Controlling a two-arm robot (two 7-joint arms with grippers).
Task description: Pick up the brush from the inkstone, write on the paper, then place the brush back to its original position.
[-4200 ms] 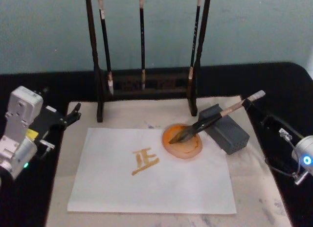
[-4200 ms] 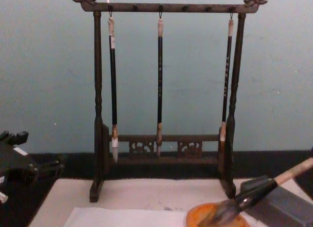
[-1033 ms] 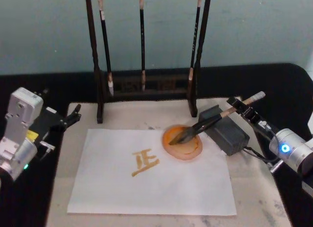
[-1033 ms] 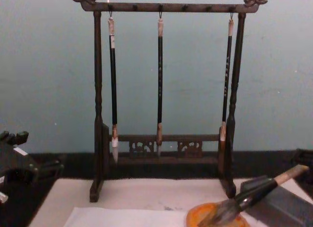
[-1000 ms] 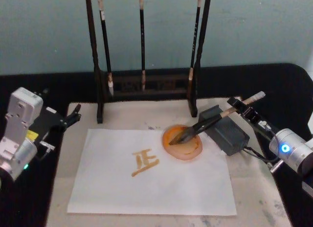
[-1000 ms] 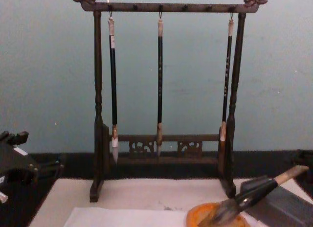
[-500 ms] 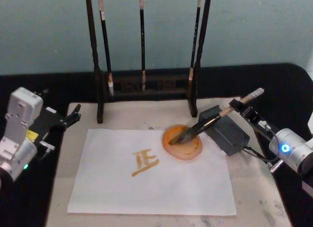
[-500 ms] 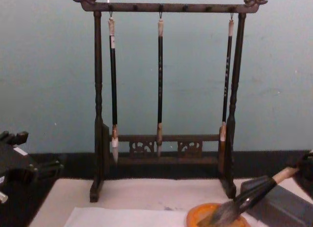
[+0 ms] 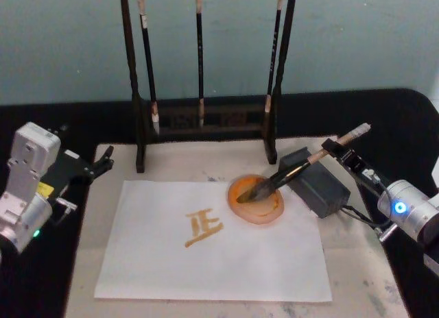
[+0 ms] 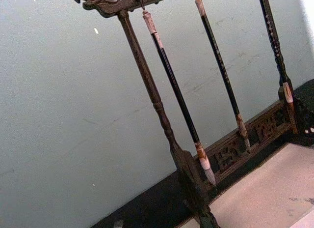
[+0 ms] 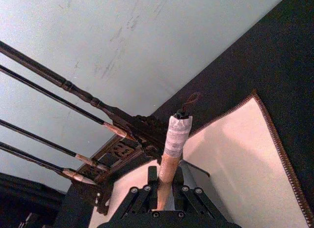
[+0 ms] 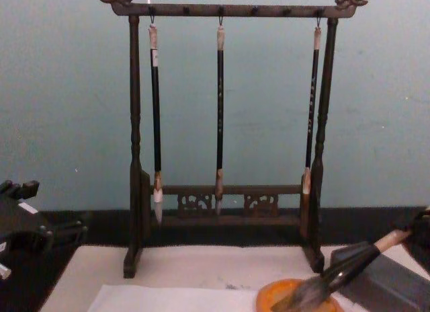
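The brush (image 9: pixel 295 168) lies slanted: its bushy dark tip sits in an orange dish (image 9: pixel 264 210) and its black shaft crosses the dark grey inkstone (image 9: pixel 322 191). My right gripper (image 9: pixel 333 149) is shut on the pale upper handle, close to the taped end. In the right wrist view the handle (image 11: pixel 174 139) rises from between the black fingers (image 11: pixel 189 196). The chest view has the brush (image 12: pixel 342 271) at lower right. The white paper (image 9: pixel 206 263) lies in front of the dish and bears an orange character. My left gripper (image 9: pixel 101 162) is parked at the table's left edge.
A dark wooden rack (image 9: pixel 206 116) with three thin hanging brushes stands behind the paper. A beige mat (image 9: pixel 357 277) lies under everything, on a black tabletop. The rack (image 10: pixel 147 75) also appears in the left wrist view.
My right gripper has taken hold of the brush handle and raised its end slightly, so the brush tilts more steeply. The tip stays in the dish. The left arm has not moved.
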